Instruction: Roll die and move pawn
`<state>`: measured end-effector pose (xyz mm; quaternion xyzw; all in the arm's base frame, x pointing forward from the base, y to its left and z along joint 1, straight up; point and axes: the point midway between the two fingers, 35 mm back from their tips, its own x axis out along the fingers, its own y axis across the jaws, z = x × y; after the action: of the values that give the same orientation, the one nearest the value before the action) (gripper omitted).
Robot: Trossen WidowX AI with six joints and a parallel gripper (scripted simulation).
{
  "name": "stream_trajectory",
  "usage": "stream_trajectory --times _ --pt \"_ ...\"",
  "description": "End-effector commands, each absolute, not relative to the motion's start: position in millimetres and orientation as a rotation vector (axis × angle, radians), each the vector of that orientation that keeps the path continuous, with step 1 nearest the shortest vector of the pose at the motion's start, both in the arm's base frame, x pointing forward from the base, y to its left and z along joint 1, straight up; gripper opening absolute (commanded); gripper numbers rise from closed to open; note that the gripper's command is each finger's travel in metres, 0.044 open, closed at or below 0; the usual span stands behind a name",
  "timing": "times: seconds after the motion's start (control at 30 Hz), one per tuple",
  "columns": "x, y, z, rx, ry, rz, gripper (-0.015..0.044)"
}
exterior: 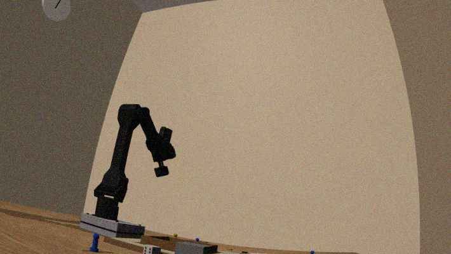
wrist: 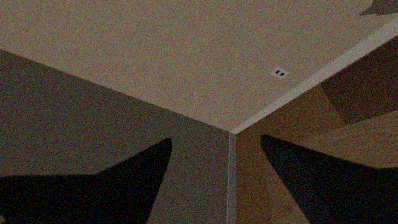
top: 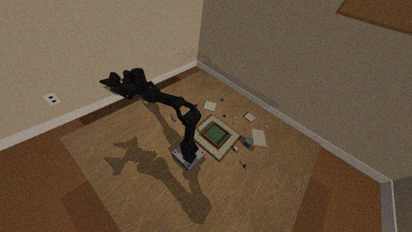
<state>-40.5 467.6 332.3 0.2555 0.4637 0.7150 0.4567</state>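
The white die [top: 235,149] [exterior: 152,249] lies on the table beside the board's right side, near a grey block; its top pips are too small to read. The board [top: 219,157] has a ring of pale squares around the green dice tray [top: 215,134], in which no die shows. A yellow pawn [top: 198,130] [exterior: 175,235] stands on the ring, on the side towards the arm. The arrows are too blurred to read. My gripper [top: 105,84] [exterior: 161,174] [wrist: 215,141] is open and empty, high up and far from the board, with nothing between its fingers.
The grey block [top: 248,142] [exterior: 194,248] stands by the board's right corner. Blue pawns [top: 244,166] [top: 221,99] [exterior: 94,243] stand off the board. White sheets [top: 259,137] [top: 210,106], a white pad [top: 249,117] and a small grey item [top: 173,118] lie around it.
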Motion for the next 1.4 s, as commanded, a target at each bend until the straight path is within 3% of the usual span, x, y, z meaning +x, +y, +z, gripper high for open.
stream_trajectory --times 0.0,0.13,0.47,0.8,1.07,1.37 --pt "-38 468 332 0.629 1.139 1.756 0.0374" --pt "19 471 316 0.610 1.061 1.624 0.0275" --pt "187 436 264 0.517 0.908 1.213 0.0275" --pt "326 332 212 0.403 0.852 0.801 0.0275" --pt "396 218 177 0.288 0.847 0.522 0.0275" --pt "425 68 131 0.203 0.959 0.203 0.0275"
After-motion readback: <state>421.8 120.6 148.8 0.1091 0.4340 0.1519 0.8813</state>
